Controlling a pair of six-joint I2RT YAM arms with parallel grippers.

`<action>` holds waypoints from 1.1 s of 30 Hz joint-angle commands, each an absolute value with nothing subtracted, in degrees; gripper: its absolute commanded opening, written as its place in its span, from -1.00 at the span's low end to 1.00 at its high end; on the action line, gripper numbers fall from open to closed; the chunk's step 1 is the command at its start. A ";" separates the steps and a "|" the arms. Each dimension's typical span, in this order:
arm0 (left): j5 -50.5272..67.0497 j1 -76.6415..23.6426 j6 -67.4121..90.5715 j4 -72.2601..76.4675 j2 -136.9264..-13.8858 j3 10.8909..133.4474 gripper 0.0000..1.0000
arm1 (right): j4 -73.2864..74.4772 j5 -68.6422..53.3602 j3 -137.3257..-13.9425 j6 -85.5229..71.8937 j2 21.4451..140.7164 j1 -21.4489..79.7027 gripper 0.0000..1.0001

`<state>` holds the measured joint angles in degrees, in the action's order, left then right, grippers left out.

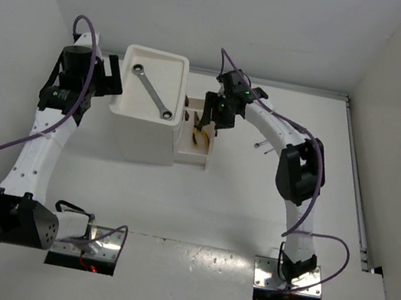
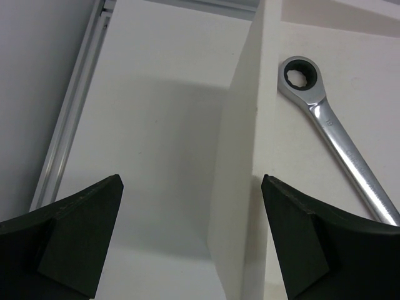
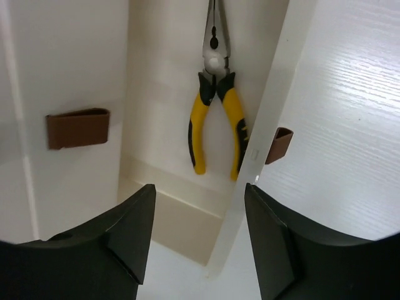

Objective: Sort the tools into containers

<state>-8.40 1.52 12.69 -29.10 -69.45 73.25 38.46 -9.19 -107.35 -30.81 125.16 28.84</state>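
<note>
The white drawer unit has a silver wrench lying in its tray top. One drawer is pulled out to the right and holds yellow-handled pliers. My right gripper is open and empty just above this drawer. In the right wrist view the pliers lie inside, beyond my open fingers. My left gripper is open and empty at the tray's left edge. In the left wrist view it straddles the tray rim, with the wrench to the right. The pliers are out of view there.
Two thin tools lie on the table right of the drawer, partly behind my right arm. Brown handles show on a shut drawer and on the open drawer's front. Walls close in the table at left, back and right.
</note>
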 commanded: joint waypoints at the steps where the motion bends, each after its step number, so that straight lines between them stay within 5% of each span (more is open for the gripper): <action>1: -5.02 1.05 12.14 -27.33 -70.04 77.60 1.00 | 37.62 -8.62 -107.93 -30.15 116.30 27.52 0.19; 16: 1.23 0.53 10.29 -27.86 -74.61 78.93 0.56 | 33.93 0.26 -92.29 -19.86 112.32 21.18 -0.25; 21: 0.70 0.00 9.23 -29.00 -75.85 78.93 0.12 | 32.70 1.49 -92.29 -18.63 115.66 21.18 -0.28; 27: -1.93 -2.29 7.21 -30.06 -76.99 78.22 -0.06 | 32.70 1.49 -94.21 -18.63 120.67 22.76 -0.28; 33: -4.30 -4.12 6.68 -30.06 -77.51 77.70 -0.77 | 32.09 2.29 -96.50 -19.68 124.36 23.91 -0.28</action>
